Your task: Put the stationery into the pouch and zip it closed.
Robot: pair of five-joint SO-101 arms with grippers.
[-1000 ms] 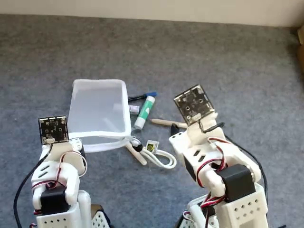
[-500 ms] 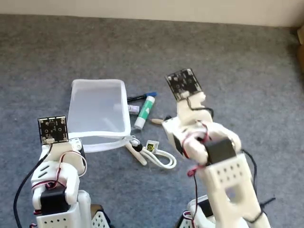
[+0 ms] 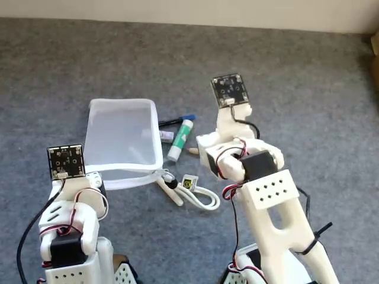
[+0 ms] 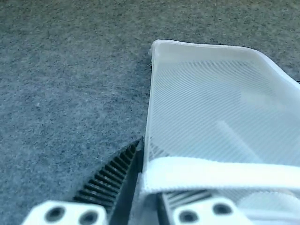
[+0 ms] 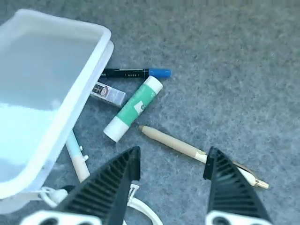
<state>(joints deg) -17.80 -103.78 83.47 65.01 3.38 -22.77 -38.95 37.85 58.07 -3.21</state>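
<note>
Light, stiff pen (image 5: 178, 145) at mid-frame suits a mid-barrel grip; right pincer (image 5: 173, 157) gapes over it, left pincer (image 4: 150, 180) pinches the limp pouch (image 4: 211, 108).

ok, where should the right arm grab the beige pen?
Mid-barrel of the beige pen, from straight above, fingers across its width. It lies flat on the carpet, slim and round, and the right gripper hangs open over that stretch. Its tip end sits close to the glue stick.
</note>
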